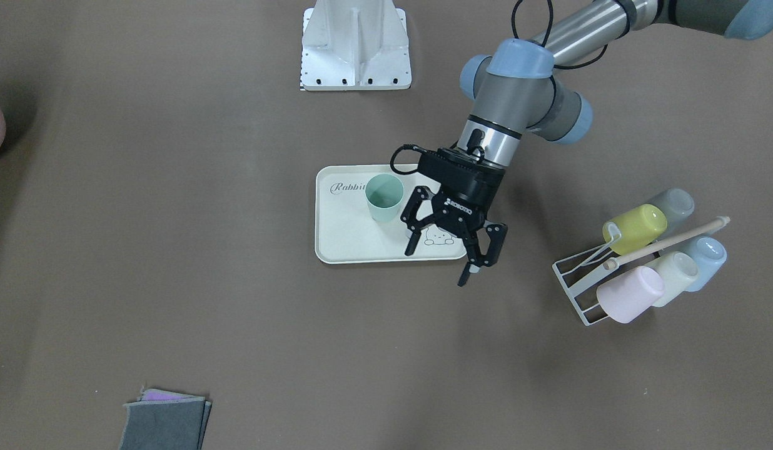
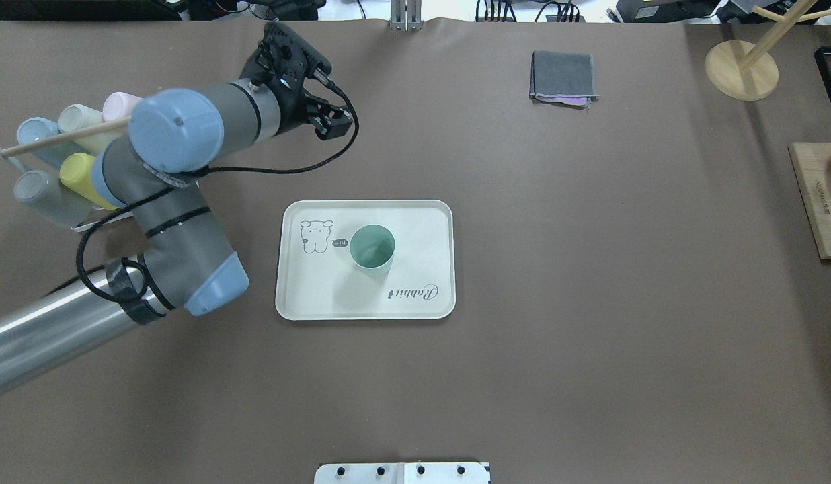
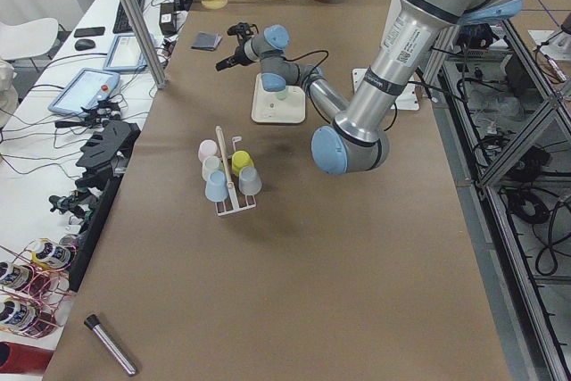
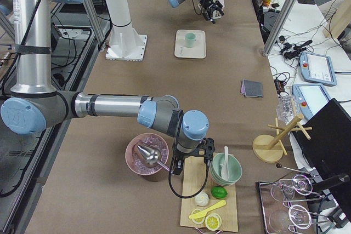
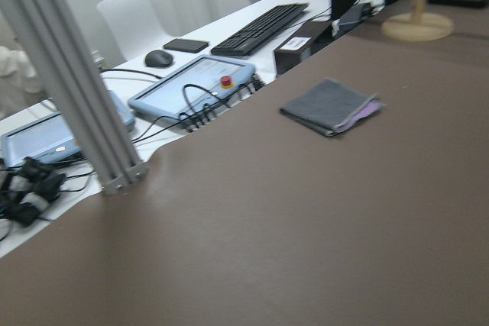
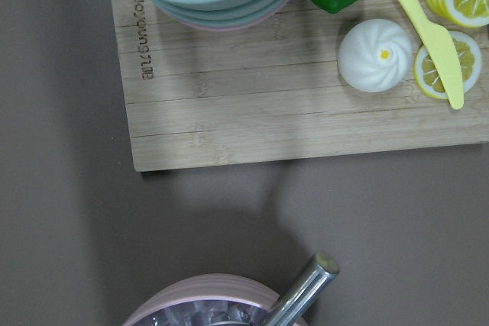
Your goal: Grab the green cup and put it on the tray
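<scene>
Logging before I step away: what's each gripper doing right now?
Left gripper: open, holding nothing.
Right gripper: open, holding nothing.

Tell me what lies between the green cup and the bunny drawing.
Overhead view: between green cup and bunny drawing, only a small dark printed mark on bare tray.

The brown table [image 2: 590, 302] carries a cream tray [image 2: 321, 296] near its middle, and a cup rack [image 1: 674, 240] well to the left of the tray. On the far side lie a folded grey cloth [image 2: 563, 76] and, further right, the round base of a wooden stand [image 2: 741, 70]. A wooden board [image 2: 819, 202] and a pink bowl [image 4: 147, 157] sit at the right end, and a white mounting plate [image 2: 402, 472] sits at the near edge.
</scene>
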Controlling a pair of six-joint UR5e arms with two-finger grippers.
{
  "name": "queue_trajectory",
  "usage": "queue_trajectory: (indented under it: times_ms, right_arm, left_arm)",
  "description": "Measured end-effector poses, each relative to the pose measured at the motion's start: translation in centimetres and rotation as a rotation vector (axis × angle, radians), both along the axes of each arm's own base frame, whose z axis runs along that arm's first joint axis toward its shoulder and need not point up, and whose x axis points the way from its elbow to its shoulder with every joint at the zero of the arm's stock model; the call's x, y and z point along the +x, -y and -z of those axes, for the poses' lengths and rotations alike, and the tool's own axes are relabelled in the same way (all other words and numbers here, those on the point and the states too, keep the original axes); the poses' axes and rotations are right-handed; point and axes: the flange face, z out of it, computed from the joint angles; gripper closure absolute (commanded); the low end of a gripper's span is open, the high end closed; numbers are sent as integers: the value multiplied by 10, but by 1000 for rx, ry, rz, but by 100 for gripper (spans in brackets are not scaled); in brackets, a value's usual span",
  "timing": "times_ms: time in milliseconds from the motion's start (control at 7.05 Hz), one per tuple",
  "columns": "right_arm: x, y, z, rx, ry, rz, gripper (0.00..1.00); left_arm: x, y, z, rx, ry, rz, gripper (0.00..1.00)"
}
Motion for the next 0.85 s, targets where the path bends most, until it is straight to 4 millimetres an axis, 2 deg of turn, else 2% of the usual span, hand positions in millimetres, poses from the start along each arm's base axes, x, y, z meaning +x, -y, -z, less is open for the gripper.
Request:
queue_trajectory:
  times_ms: [142,284,426,568,709,851]
  right_arm:
    - [0,-1,-1,-2,0,0,0]
    - [0,-1,-2,-3,0,1,0]
    - [0,-2,-2,-4,-1,1,0]
    - [0,-1,-2,-4,-1,1,0]
    - [0,-1,-2,-3,-1,1,0]
    - [0,0,-1,-1,-1,0,0]
  left_arm:
    - [-48,37,-20,-107,50,-7,2]
    - [-110,73,-44,-293,64,-51,2]
    - [-174,96,-73,-497,34,-71,2]
    - [-226,103,-108,-652,-5,-80,2]
    - [-267,97,-153,-779,-45,-89,2]
    - [-300,84,-197,-888,-86,-98,2]
